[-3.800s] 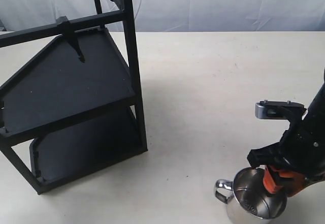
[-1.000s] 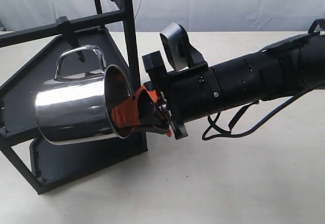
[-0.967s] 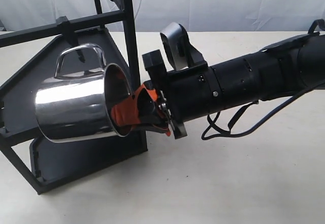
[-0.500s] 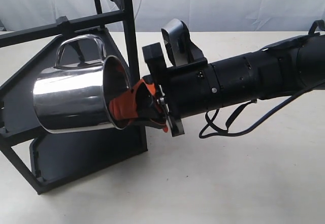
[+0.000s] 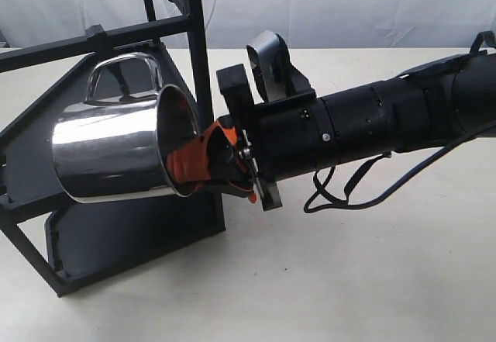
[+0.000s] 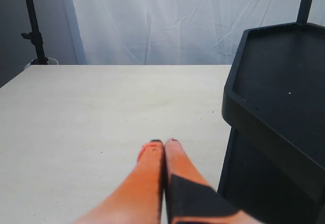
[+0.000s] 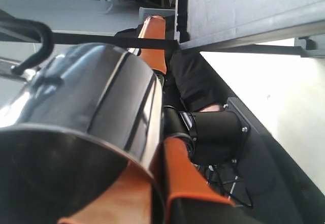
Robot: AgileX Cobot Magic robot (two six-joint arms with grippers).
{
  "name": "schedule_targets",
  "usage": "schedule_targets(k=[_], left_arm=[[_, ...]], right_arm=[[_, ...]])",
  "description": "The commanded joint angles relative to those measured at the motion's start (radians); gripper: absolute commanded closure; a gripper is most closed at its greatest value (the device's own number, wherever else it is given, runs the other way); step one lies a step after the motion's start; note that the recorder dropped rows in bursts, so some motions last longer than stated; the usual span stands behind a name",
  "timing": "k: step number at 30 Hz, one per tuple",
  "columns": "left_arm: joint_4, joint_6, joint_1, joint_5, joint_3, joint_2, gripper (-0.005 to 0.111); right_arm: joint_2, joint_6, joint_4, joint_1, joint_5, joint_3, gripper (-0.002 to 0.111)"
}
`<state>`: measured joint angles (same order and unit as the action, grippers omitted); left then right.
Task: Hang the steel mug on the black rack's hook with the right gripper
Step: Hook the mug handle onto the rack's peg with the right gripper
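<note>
- No brand, label or readable writing shows on any surface in the three views.
- The steel mug (image 5: 112, 152) lies on its side at the left of the exterior view, mouth toward the arm, looped handle up at the upper crossbar of the black rack (image 5: 108, 187).
- The right gripper (image 5: 203, 162) is clenched on the mug wall, one orange finger (image 7: 185, 176) outside, the other inside the mouth.
- The hook (image 5: 122, 78) is mostly hidden behind the handle; whether the loop is over it cannot be told.
- The rack's top runs out of frame, and the arm runs off the right edge.
- The left gripper (image 6: 163, 145) is closed on nothing, fingertips together above the table (image 6: 91, 112), near the rack's shelf.
- Compared with a second ago, the mug sits slightly higher and its handle nearer the crossbar; since half a second ago, nothing visibly differs.
</note>
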<state>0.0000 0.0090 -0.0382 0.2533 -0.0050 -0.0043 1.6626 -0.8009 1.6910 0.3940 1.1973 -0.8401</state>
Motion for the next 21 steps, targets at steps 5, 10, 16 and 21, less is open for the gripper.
schedule_targets(k=[5,10,16,21], left_arm=[[-0.007,-0.002,0.001,-0.014,0.005,0.004,0.107],[-0.007,-0.002,0.001,-0.014,0.005,0.004,0.107],[-0.007,-0.002,0.001,-0.014,0.005,0.004,0.107],[-0.007,-0.002,0.001,-0.014,0.005,0.004,0.107]], right_arm=[[0.079,-0.01,0.037,0.001,0.024,-0.004,0.109],[0.102,-0.014,0.041,0.001,0.024,-0.004,0.109],[0.131,-0.022,0.041,0.001,0.024,-0.004,0.109],[0.133,-0.038,0.045,0.001,0.024,-0.004,0.109]])
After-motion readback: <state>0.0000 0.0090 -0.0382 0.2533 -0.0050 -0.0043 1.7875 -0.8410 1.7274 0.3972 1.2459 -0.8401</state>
